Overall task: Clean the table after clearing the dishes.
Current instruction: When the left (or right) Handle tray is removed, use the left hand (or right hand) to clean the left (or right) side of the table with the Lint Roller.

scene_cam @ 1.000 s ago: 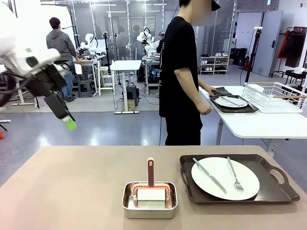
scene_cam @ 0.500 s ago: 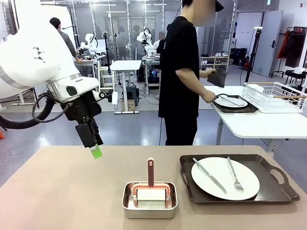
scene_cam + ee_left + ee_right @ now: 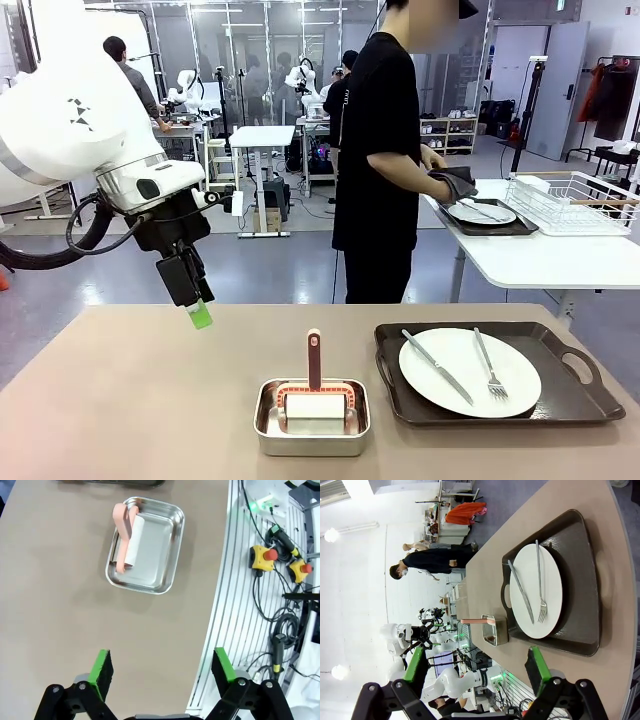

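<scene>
Dishes (image 3: pixel 470 372) sit uncleared on their tray (image 3: pixel 565 400) at the worktop's (image 3: pixel 120 400) right — and the left gripper (image 3: pixel 161 665), hanging wide open and empty, could knock the steel pan (image 3: pixel 312 445) if it drops off-line.

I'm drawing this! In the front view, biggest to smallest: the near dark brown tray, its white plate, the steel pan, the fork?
1. dark brown rectangular tray
2. round white plate
3. rectangular steel pan
4. steel fork
</scene>
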`<state>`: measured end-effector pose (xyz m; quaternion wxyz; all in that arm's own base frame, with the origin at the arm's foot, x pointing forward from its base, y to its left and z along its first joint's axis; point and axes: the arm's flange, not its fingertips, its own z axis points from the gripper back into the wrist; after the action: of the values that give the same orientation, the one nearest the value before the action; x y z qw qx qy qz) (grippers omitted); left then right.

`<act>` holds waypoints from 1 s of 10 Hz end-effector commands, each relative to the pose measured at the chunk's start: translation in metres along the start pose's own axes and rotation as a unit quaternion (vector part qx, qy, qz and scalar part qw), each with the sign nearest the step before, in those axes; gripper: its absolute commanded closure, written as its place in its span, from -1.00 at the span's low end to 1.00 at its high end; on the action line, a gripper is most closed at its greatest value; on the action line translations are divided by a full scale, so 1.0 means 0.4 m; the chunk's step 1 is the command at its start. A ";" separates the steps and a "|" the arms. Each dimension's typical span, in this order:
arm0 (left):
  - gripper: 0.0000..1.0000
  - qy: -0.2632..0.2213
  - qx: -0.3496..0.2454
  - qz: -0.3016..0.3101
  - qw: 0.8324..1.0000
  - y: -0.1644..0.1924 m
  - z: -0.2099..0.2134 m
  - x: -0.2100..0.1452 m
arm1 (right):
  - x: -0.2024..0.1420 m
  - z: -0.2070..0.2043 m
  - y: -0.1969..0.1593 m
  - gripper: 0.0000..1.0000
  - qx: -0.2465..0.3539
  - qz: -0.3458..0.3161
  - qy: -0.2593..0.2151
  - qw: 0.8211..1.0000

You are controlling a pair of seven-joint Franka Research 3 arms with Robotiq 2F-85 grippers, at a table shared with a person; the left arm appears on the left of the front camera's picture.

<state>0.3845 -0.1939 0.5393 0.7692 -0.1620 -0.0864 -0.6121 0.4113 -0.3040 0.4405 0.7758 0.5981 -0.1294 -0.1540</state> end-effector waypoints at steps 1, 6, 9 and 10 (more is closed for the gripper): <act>-1.00 0.003 0.007 0.001 1.000 -0.008 0.007 0.000 | -0.004 0.002 0.008 -1.00 0.002 0.002 -0.002 1.000; -1.00 0.072 0.012 -0.072 0.995 0.024 -0.047 0.173 | -0.004 0.002 0.008 -1.00 0.002 0.002 -0.002 1.000; -1.00 0.142 0.020 -0.101 0.984 0.032 -0.102 0.339 | -0.004 0.002 0.008 -1.00 0.002 0.002 -0.002 1.000; -1.00 0.138 0.015 -0.107 0.985 0.046 -0.127 0.376 | -0.004 0.002 0.008 -1.00 0.002 0.002 -0.002 1.000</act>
<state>0.4203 -0.3386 0.5334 0.7041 -0.0599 -0.0229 -0.7072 0.4114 -0.3039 0.4405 0.7758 0.5981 -0.1294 -0.1539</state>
